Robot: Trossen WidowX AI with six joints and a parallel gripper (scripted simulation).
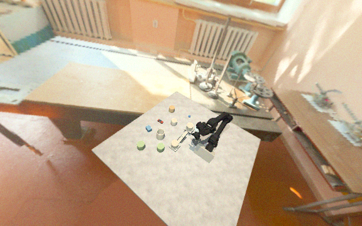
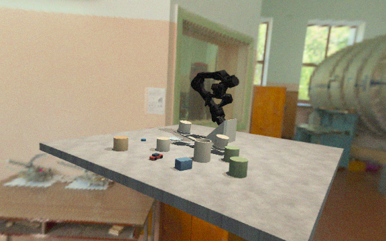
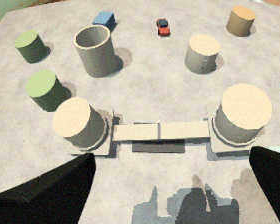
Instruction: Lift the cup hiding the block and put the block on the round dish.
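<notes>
Two identical cream-topped cups stand on the ends of the balance [image 3: 183, 130] [image 1: 182, 137]. One cup [image 3: 80, 123] [image 1: 175, 144] [image 2: 221, 142] is on the left in the wrist view. The other cup [image 3: 242, 114] [image 1: 190, 127] [image 2: 184, 127] is on the right there and looks larger; I cannot tell the beam's tilt for certain. No block shows on the balance. The pale round dish [image 3: 279, 150] [image 2: 175, 138] is beside the right-hand cup, partly behind a finger in the wrist view. My gripper [image 3: 173, 159] is wide open and empty, above the table on the arm's side of the balance.
Beyond the balance stand an open grey cup [image 3: 97, 57], a cream-topped cylinder [image 3: 202, 55], two green cylinders [image 2: 238, 167] [image 2: 231, 154], an orange-topped cylinder [image 2: 120, 144], a blue block [image 2: 183, 164] and a red toy car [image 3: 163, 27]. A grey panel [image 1: 203, 154] stands near the arm's base.
</notes>
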